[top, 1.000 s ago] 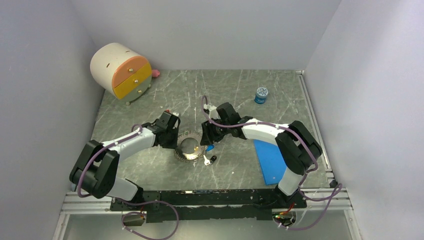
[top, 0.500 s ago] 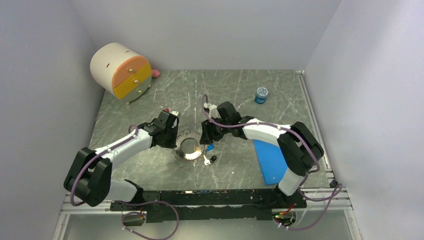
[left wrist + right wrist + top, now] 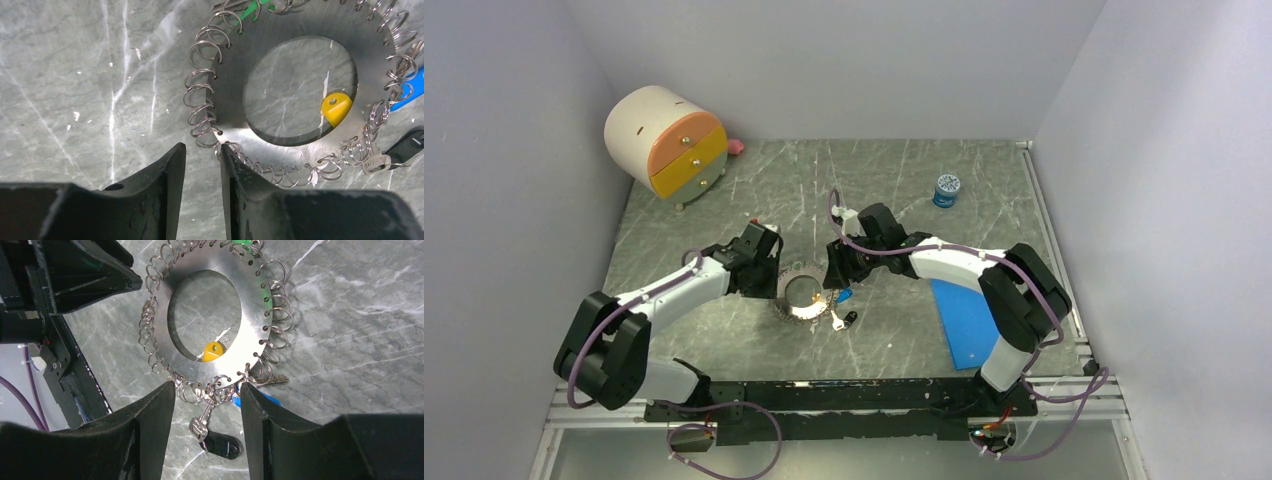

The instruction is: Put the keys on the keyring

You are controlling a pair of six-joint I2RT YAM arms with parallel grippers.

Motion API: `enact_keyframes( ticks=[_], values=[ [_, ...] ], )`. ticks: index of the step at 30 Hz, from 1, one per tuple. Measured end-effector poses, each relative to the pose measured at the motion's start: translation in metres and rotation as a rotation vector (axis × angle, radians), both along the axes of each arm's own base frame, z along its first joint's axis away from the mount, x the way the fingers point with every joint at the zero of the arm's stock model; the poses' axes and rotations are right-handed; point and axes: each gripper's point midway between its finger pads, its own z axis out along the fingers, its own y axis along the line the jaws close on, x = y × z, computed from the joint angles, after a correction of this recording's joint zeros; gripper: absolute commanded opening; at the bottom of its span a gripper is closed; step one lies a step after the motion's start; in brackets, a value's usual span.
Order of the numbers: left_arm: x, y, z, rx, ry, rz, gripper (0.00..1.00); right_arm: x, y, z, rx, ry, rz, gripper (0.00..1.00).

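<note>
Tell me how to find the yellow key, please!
Look at the middle of the grey table for the shiny flat ring edged with wire loops. The yellow key peeks into the ring's round hole, while the green key, blue key and black key sit at its outer rim.

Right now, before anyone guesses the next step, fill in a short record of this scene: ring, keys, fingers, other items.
keyring: flat on the table, small loops around its edge
yellow key: showing inside the ring's central hole
blue key: at the ring's edge
black key: just outside the ring
left fingers: apart, nothing between them, at the ring's rim
right fingers: apart, straddling loops on the opposite rim
other: drawer box, blue jar, blue sheet
</note>
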Motion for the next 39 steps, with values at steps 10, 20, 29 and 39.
enact_keyframes(
  ticks=[10, 20, 29, 39],
  values=[
    [-0.006, -0.003, -0.028, -0.089, 0.078, 0.052, 0.37, 0.0, 0.0, 0.001, 0.001, -0.002, 0.0, 0.55],
    [-0.006, -0.017, -0.026, -0.2, 0.066, 0.051, 0.28, 0.0, 0.0, 0.002, 0.003, -0.004, 0.0, 0.55],
    [-0.008, -0.018, -0.014, -0.228, 0.04, 0.046, 0.21, 0.0, 0.0, 0.001, 0.003, -0.003, 0.0, 0.55],
    [-0.01, -0.013, -0.019, -0.197, 0.051, 0.053, 0.26, -0.001, -0.001, 0.0, 0.001, 0.0, 0.0, 0.55]
  ],
)
